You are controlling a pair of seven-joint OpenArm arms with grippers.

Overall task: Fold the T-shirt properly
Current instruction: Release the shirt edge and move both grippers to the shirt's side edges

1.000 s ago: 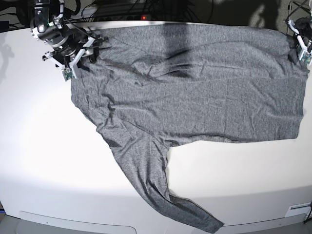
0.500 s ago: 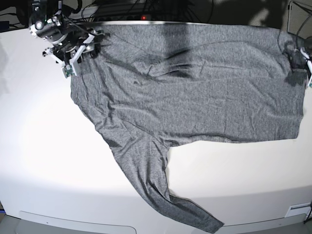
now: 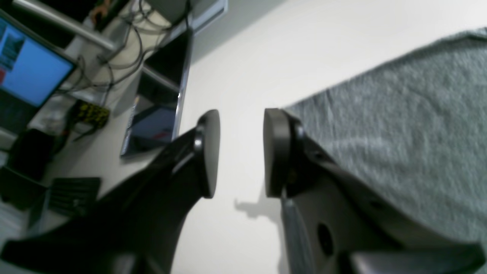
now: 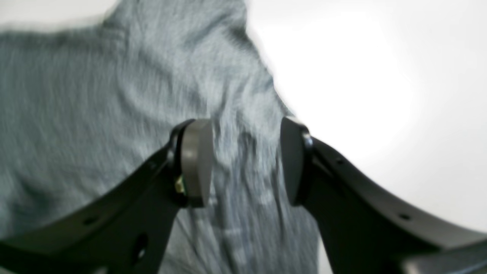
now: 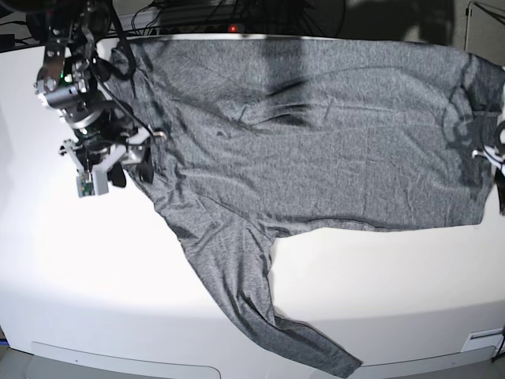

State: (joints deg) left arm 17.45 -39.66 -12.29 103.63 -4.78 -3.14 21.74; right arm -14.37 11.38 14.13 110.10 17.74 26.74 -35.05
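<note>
The grey T-shirt [image 5: 316, 142] lies spread across the white table [image 5: 79, 260], one long sleeve trailing toward the front edge. At the shirt's left edge in the base view, my right gripper [image 5: 130, 167] hovers. Its wrist view shows the right gripper [image 4: 243, 163] open, jaws straddling the blurred T-shirt [image 4: 95, 95] edge without pinching it. My left gripper [image 5: 499, 158] shows only partly at the base view's right border, by the hem. In its wrist view the left gripper [image 3: 241, 152] is open over bare table, with the T-shirt [image 3: 399, 133] just beside one finger.
Cables and a red light [image 5: 231, 28] run behind the table's back edge. Beyond the table, the left wrist view shows a lit monitor [image 3: 26, 72], a dark tablet-like screen [image 3: 152, 125] and a keyboard [image 3: 70, 194].
My right arm has come from the shirt's far left corner down along its left edge. My left arm has slid nearer along the right edge. The far left corner now lies spread out.
</note>
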